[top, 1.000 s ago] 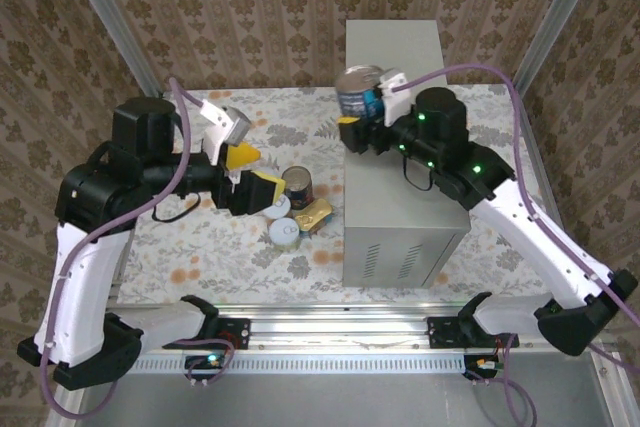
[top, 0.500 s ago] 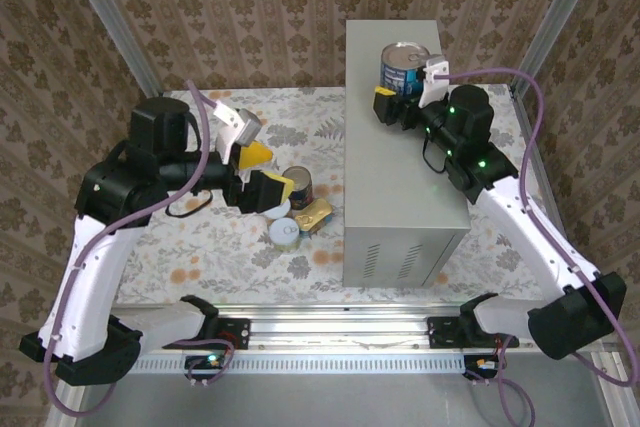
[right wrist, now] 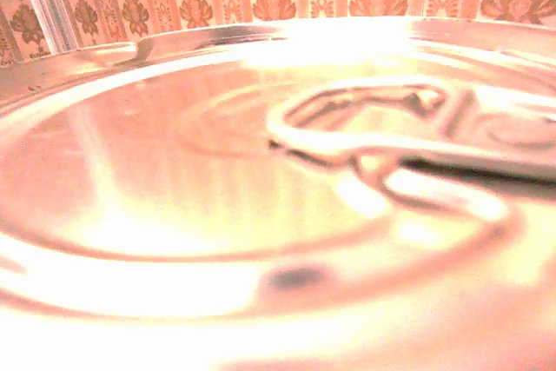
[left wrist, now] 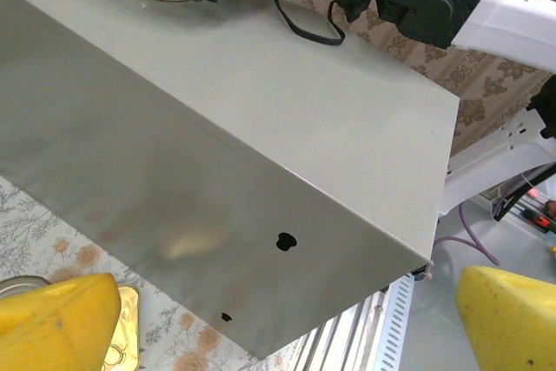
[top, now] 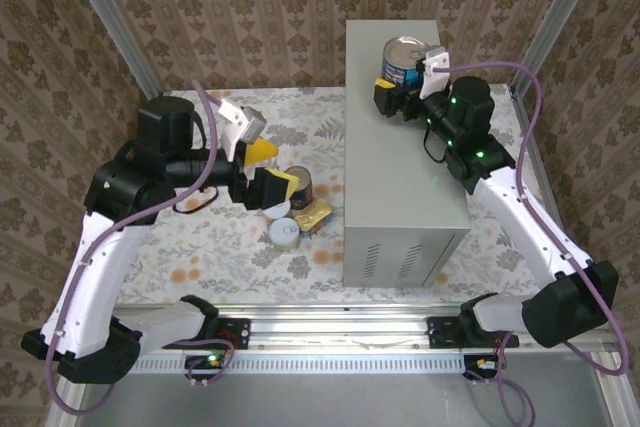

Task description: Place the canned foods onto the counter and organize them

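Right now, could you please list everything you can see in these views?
round blue-labelled can with a silvery lid: one, blue, upright on the far end of the box top
tall light grey metal box: one, grey, right of centre
round dark red can: one, on the floor left of the box
round cans with pale lids: two, labels hidden, floor
flat rectangular gold tin: one, gold, floor beside the box
floral-patterned floor: one
left gripper: yellow fingers, open, above the floor tins
right gripper: at the blue can
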Action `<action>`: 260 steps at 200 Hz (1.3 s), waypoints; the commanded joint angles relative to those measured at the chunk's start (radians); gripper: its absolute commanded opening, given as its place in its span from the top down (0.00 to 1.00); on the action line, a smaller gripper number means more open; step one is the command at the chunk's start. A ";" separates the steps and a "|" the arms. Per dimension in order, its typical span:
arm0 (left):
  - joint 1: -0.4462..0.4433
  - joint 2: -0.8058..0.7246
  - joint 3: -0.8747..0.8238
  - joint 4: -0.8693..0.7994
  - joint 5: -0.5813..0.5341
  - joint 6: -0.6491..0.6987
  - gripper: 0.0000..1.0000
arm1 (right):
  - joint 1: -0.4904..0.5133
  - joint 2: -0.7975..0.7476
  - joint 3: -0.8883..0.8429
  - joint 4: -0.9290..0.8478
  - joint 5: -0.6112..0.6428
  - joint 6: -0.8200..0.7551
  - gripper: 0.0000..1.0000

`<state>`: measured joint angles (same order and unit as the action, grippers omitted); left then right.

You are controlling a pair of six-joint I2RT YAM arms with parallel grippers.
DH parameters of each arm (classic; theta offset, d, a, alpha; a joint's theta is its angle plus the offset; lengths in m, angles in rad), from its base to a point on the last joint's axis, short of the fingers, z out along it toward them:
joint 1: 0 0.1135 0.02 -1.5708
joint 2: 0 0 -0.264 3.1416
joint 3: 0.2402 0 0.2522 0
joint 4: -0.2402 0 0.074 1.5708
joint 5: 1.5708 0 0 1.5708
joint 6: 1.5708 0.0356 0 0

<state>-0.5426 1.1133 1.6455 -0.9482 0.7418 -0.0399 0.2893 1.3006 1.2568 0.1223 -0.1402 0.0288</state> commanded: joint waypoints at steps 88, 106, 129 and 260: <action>-0.003 0.010 0.006 0.075 0.057 -0.011 0.00 | -0.018 -0.080 0.118 -0.113 0.000 -0.070 0.00; -0.003 0.012 0.019 0.083 0.037 -0.018 0.00 | -0.021 -0.066 0.136 -0.125 -0.002 -0.070 0.02; -0.003 0.013 0.026 0.101 -0.010 -0.030 0.00 | -0.029 -0.048 0.150 -0.123 -0.003 -0.064 0.06; -0.043 -0.008 -0.079 0.236 -0.322 -0.082 0.00 | -0.095 0.226 0.371 -0.086 0.089 -0.053 0.19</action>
<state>-0.5777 1.1248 1.6024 -0.7536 0.4530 -0.0948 0.2184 1.4631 1.5711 0.0135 -0.1345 -0.0269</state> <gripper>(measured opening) 0.999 0.814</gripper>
